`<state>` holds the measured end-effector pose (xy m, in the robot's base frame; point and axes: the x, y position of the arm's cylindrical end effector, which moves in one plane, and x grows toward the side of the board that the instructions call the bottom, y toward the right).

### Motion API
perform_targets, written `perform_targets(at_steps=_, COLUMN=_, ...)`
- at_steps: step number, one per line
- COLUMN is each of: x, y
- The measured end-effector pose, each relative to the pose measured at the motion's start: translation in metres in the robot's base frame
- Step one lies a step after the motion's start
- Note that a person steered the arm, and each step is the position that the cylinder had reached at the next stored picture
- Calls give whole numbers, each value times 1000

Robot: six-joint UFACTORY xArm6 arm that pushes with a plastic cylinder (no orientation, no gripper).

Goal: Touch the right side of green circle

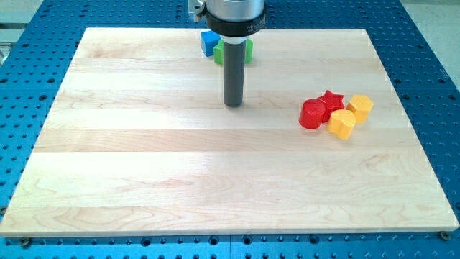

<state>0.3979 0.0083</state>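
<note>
Yellow blocks [342,124] lie right of my tip [233,105]; no jaws exist. Green block [248,50] behind: light, rigid, slides easily—nudge its right edge.

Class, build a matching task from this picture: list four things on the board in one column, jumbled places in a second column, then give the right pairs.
Column one:
1. my tip
2. blue block
3. red star block
4. green block

Column two:
A. at the view's top, just left of the rod
B. on bare wood near the middle, touching no block
C. mostly hidden behind the rod, at the view's top
D. in the cluster at the view's right, beside the yellow blocks

Pairs: 1-B, 2-A, 3-D, 4-C
</note>
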Motion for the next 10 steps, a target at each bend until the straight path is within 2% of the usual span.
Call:
perform_targets(at_steps=5, x=1, y=-10)
perform_targets(at_steps=6, x=-27, y=-6)
perform_targets(at_steps=7, x=-41, y=22)
perform_targets(at_steps=8, x=-81, y=46)
perform_targets(at_steps=10, x=-123, y=95)
